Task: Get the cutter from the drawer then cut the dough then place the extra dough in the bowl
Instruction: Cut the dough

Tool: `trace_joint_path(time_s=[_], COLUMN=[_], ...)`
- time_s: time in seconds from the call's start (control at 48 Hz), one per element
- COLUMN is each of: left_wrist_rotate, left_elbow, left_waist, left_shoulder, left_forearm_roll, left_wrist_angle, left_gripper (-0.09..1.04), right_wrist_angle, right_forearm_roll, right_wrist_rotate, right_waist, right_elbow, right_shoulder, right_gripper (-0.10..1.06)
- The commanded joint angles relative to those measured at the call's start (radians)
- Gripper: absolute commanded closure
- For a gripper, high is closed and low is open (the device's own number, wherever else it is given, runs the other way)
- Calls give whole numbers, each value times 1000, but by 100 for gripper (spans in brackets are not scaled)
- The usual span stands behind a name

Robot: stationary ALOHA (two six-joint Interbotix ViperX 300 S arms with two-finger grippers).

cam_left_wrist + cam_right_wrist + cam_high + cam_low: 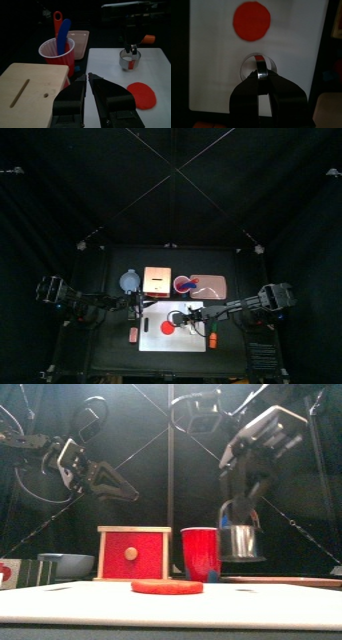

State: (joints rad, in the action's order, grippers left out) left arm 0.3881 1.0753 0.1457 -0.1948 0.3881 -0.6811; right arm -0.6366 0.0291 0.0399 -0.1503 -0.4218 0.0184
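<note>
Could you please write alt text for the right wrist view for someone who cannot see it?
The right gripper, fingers shut, holds the round metal cutter by its flat metal handle over the white cutting board. The red dough disc lies whole beyond it.

You had two black arms at the table, the left arm [83, 300] and the right arm [257, 301], each built of boxy, jointed segments that thickened toward a blocky base. Your left gripper [89, 76] had two glossy black jaws, broad and stepped at the root and tapering to slim tips, and your right gripper [260, 75] had the same wedge-shaped black pair. Seen from the front, both wrists carried a pale cross-plate [271, 429] with a silvery-white sheen, and the jaws' outer faces looked grey.
</note>
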Motion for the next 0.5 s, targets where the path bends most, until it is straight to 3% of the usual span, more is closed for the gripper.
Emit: trace_joint_path(time_s=[0.021,0.5], left_wrist_rotate=[14,17], left_elbow=[-17,-29], left_waist=[58,144], left_shoulder=[5,114], left_forearm_roll=[-32,37], left_wrist_angle=[-14,-52], left_gripper=[38,39], right_wrist_angle=[6,21], right_forearm_roll=[-14,-8], right_wrist_rotate=[3,3], right_waist=[2,3], right_elbow=[80,198], right_shoulder=[35,169], right_gripper=[63,63])
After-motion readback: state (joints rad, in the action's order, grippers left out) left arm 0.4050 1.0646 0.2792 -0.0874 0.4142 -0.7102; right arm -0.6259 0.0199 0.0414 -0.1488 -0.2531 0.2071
